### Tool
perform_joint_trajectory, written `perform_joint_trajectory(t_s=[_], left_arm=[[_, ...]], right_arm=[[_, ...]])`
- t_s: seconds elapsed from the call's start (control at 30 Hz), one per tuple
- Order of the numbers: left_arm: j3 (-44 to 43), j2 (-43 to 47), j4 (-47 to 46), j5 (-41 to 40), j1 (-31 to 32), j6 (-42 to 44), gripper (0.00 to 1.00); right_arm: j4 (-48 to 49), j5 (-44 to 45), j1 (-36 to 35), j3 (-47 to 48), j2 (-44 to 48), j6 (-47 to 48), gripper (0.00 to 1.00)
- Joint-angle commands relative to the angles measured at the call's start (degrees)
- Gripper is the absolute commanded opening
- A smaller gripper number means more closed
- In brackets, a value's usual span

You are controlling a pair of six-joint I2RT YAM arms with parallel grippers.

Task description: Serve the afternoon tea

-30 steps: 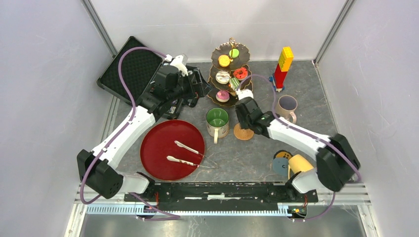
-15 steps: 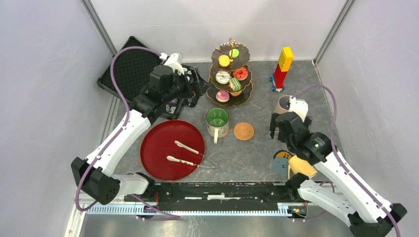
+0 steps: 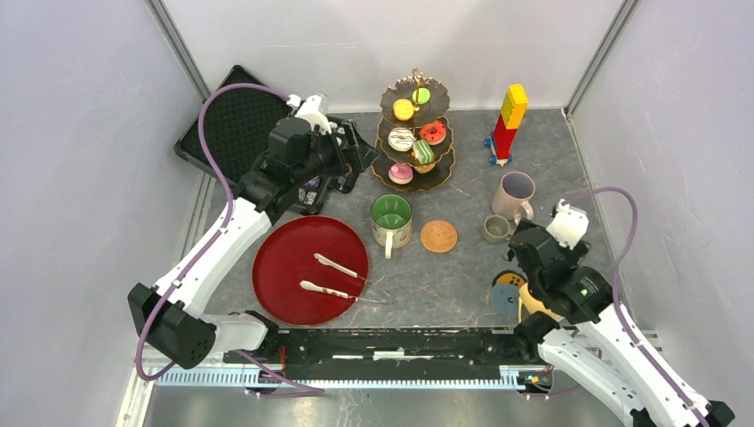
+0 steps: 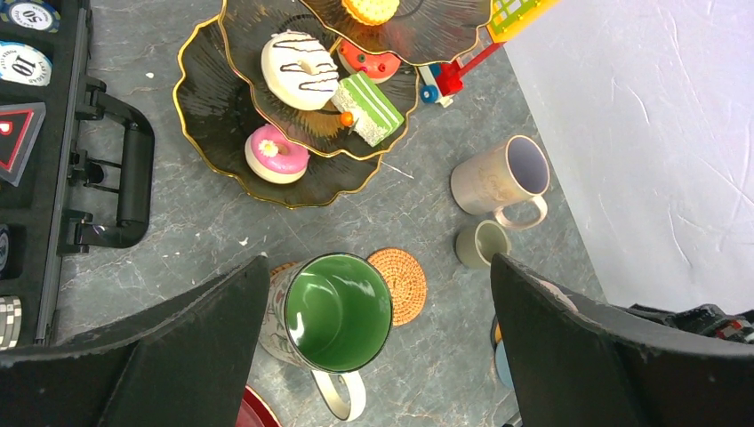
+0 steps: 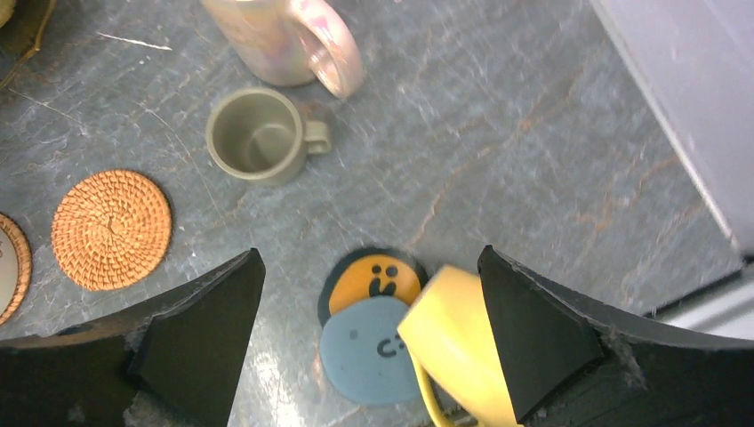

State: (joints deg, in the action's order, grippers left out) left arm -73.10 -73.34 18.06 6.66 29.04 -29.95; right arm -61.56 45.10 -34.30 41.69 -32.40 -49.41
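Note:
The three-tier stand at the back holds toy donuts and cakes, among them a striped white donut and a green cake. In front of it stands the green-lined mug, with a woven coaster beside it. To the right are a small grey mug and the lilac mug. My left gripper hangs open high above the green-lined mug. My right gripper is open and empty over two face coasters and the yellow mug.
A round red tray with metal tongs lies at the near left. A red-and-yellow block tower stands at the back right. An open black case lies at the back left, under my left arm. Cage walls close in both sides.
My right arm has drawn back from the woven coaster to the near right, and its jaws have opened. The coaster lies free; the small grey mug now shows. The left arm shifted slightly.

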Motion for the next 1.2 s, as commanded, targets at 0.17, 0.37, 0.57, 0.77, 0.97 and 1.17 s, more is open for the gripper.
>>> perform_joint_trajectory(t_s=[0.17, 0.37, 0.57, 0.77, 0.97, 1.17], left_arm=[[0.0, 0.9, -2.6, 1.7, -0.1, 0.7, 1.0], [0.0, 0.0, -2.8, 2.3, -0.1, 0.6, 1.0], [-0.2, -0.2, -3.1, 4.1, -0.1, -0.4, 1.0], [-0.3, -0.7, -3.1, 4.6, -0.1, -0.5, 1.0], [-0.5, -1.9, -3.0, 5.3, -0.1, -0.8, 1.0], [-0.6, -2.9, -2.9, 6.1, -0.1, -1.4, 1.0]], right_arm=[[31.5, -18.4, 18.9, 4.0, -15.9, 33.8, 0.98], [42.7, -44.8, 36.8, 0.7, -24.6, 40.0, 0.96], [48.5, -50.5, 41.9, 0.3, -34.1, 44.1, 0.83], [53.1, -47.9, 42.1, 0.8, -41.4, 46.7, 0.57], [58.2, -48.4, 42.1, -0.3, -45.5, 47.1, 0.3], [59.8, -40.5, 42.0, 0.6, -43.6, 46.9, 0.0]])
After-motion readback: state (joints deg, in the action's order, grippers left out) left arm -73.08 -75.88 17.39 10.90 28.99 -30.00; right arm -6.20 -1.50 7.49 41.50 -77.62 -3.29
